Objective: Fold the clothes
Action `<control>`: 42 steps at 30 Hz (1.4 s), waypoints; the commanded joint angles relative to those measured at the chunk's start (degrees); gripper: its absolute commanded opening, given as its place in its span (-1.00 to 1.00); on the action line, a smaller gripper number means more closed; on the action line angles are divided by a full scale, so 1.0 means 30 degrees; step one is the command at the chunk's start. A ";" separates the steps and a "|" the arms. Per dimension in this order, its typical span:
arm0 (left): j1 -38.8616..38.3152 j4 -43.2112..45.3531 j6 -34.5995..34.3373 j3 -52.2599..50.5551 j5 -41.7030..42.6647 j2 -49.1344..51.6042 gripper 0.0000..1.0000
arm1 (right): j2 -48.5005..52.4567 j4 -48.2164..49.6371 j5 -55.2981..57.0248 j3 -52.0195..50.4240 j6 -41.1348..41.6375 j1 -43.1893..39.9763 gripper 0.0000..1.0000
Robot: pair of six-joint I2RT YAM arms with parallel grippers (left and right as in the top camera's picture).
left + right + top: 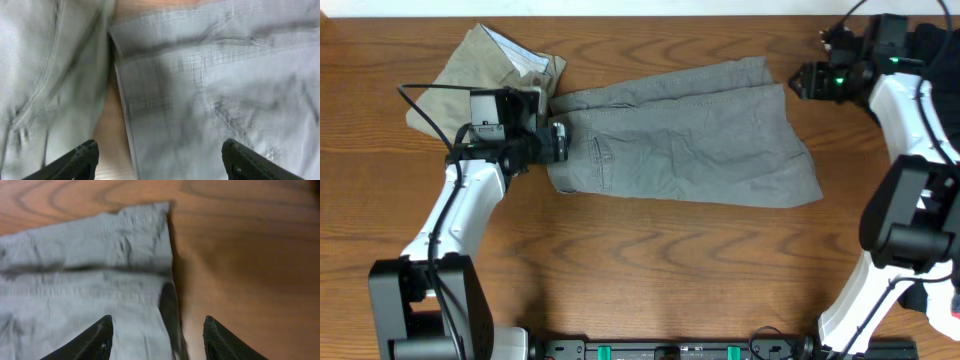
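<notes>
The grey shorts [700, 140] lie flat on the surface [650, 270], their long axis running from arm to arm. The waistband end is under the left gripper [558, 140] and the leg hems are just beside the right gripper [798, 80]. Both grippers stand apart, holding nothing.

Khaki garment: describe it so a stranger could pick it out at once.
Start at the wooden table and find the grey shorts spread across its middle. At their waistband end, toward the far left corner, lies the khaki garment: smaller, bunched, tan-green rather than grey.
</notes>
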 commanded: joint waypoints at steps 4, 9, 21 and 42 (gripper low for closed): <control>0.0095 0.1953 -0.1807 0.1188 0.0532 0.2951 0.59 | 0.2084 0.1392 -0.0393 0.0211 0.1086 0.0386 0.15; 0.0073 0.2805 -0.2120 0.2084 0.1588 0.4867 0.50 | 0.2987 0.2062 -0.0408 0.0211 0.1078 0.0386 0.18; 0.0080 0.2798 -0.2674 0.2149 0.4146 0.4969 0.15 | 0.3665 0.2623 -0.3745 0.0211 0.1056 0.0590 -0.26; 0.0095 0.2098 -0.2601 0.2149 0.3279 0.4969 0.16 | 0.3672 0.1821 -0.5508 0.0211 0.0430 0.0372 -0.70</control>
